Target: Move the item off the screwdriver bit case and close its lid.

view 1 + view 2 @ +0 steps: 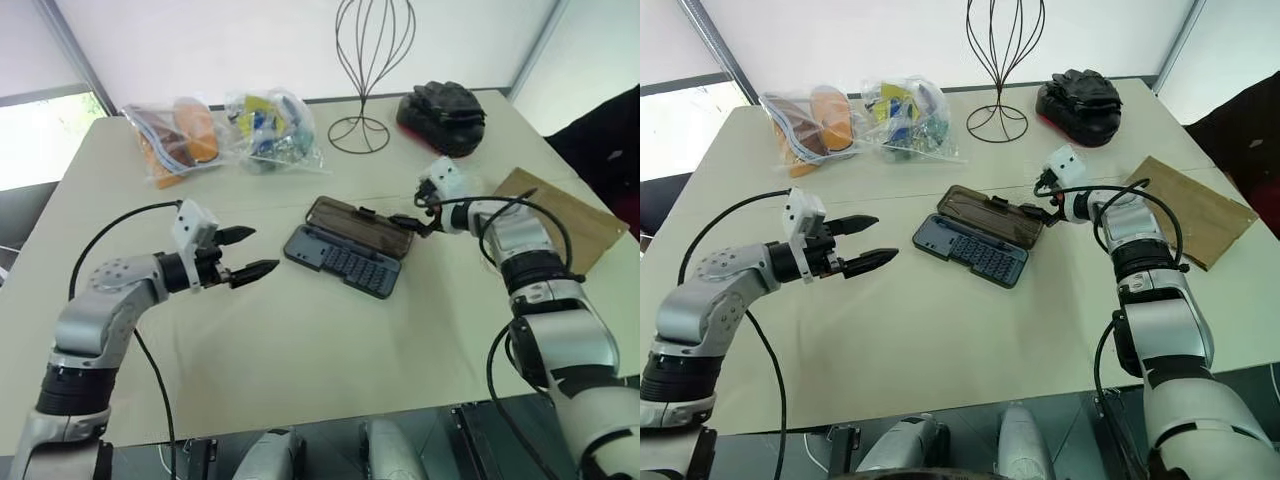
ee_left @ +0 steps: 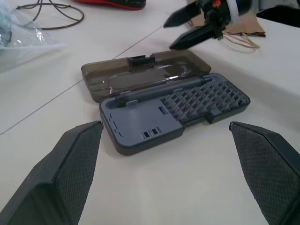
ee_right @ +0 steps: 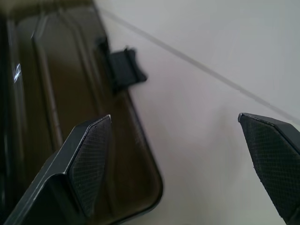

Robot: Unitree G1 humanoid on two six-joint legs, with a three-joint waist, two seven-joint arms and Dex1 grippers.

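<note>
One screwdriver bit case (image 1: 345,262) is seen open, rows of bits inside.
Its lid (image 1: 360,226) lies flat at 12 o'clock; two clear bags (image 1: 225,133) are filled; both the left gripper (image 1: 251,253) and right gripper (image 1: 410,224) are wide apart, empty.

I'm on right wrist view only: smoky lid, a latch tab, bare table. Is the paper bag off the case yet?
Observer: Yes. The flat brown kraft paper bag lies on the table, right of the right arm, clear of the dark grey-blue plastic bit case.
Operator: Lid state?
Observer: The smoky translucent lid lies flat open behind the base.
Operator: Left arm?
Observer: The left gripper hovers open, left of the case.
Operator: Mine?
Observer: The right gripper is open at the lid's right end.
</note>
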